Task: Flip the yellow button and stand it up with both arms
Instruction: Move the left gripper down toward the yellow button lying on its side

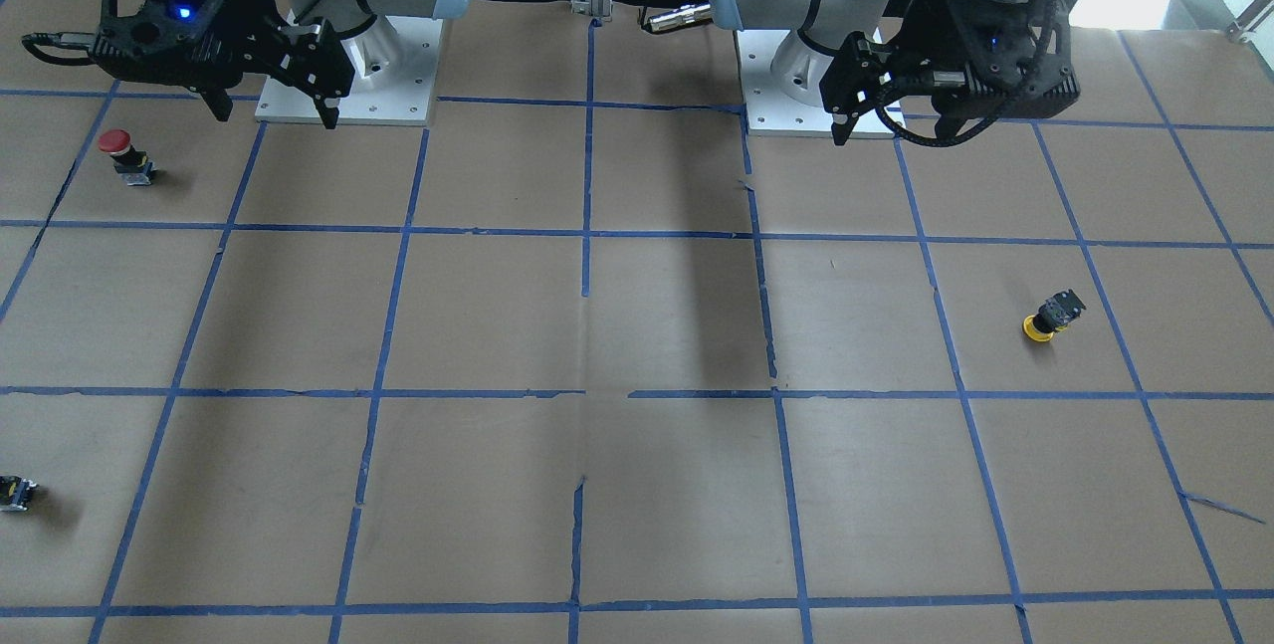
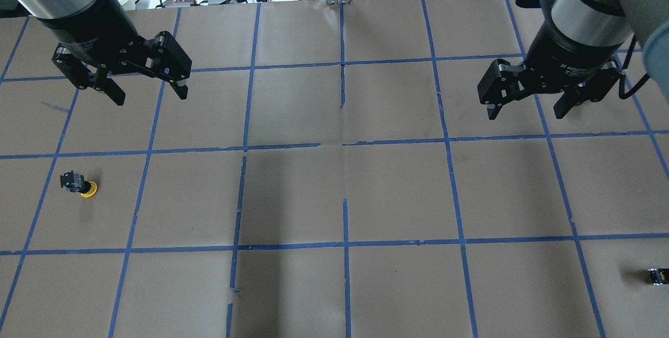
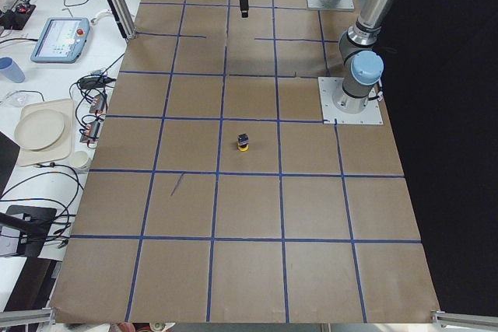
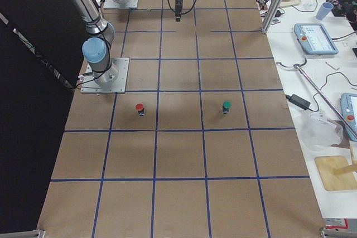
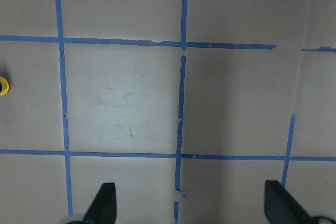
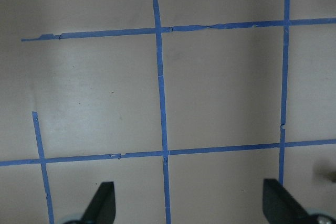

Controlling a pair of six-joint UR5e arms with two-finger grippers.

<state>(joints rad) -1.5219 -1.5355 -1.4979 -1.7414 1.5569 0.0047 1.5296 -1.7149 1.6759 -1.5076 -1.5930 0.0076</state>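
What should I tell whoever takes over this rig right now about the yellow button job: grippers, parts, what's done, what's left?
Left gripper: open, empty, held above the table, nearer the middle than the yellow button.
Right gripper: open, empty, held above the table on its own side.
Yellow button: on the table on the left arm's side, apparently cap down with its base up; nothing touches it.
Red button: stands on the right arm's side; not part of this job.
Done: nothing to see so far.
Left: grasp the yellow button, flip it using both arms, stand it cap up.
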